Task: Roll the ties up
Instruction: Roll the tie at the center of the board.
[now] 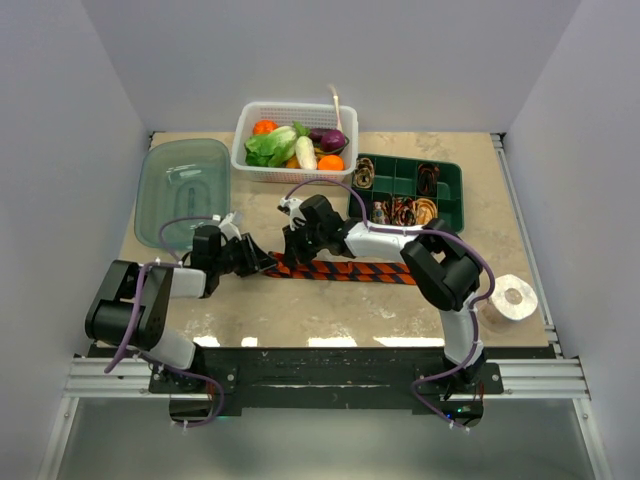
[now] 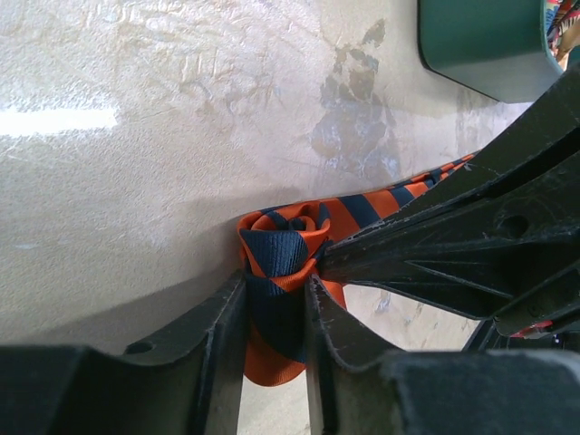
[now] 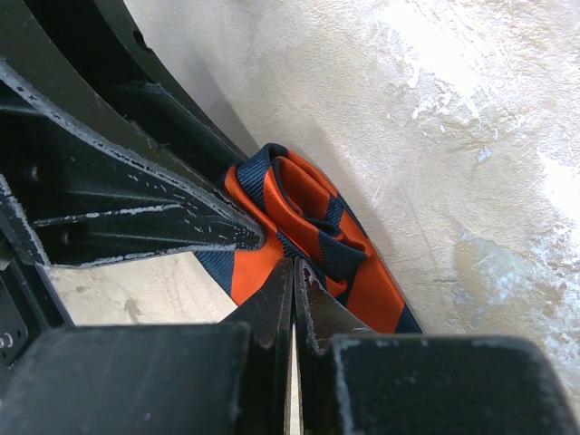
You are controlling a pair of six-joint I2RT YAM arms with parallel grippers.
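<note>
An orange-and-dark striped tie [image 1: 350, 270] lies flat across the middle of the table, with its left end curled into a small roll. My left gripper [image 1: 265, 262] is shut on that rolled end; in the left wrist view the roll [image 2: 281, 245] sits pinched between the gripper's [image 2: 276, 288] jaws. My right gripper [image 1: 292, 252] meets the roll from the other side. In the right wrist view that gripper [image 3: 294, 265] is shut, with its tips pressed against the tie's roll [image 3: 308, 213]. I cannot tell whether fabric is pinched between them. Brown coiled ties [image 1: 425, 210] sit in the green tray.
A green compartment tray [image 1: 455, 185] stands at the back right and shows in the left wrist view [image 2: 480, 45]. A white basket [image 1: 245, 120] of vegetables is at the back centre. A clear container [image 1: 180, 190] is at the back left. A white tape roll [image 1: 512, 297] is at the right edge.
</note>
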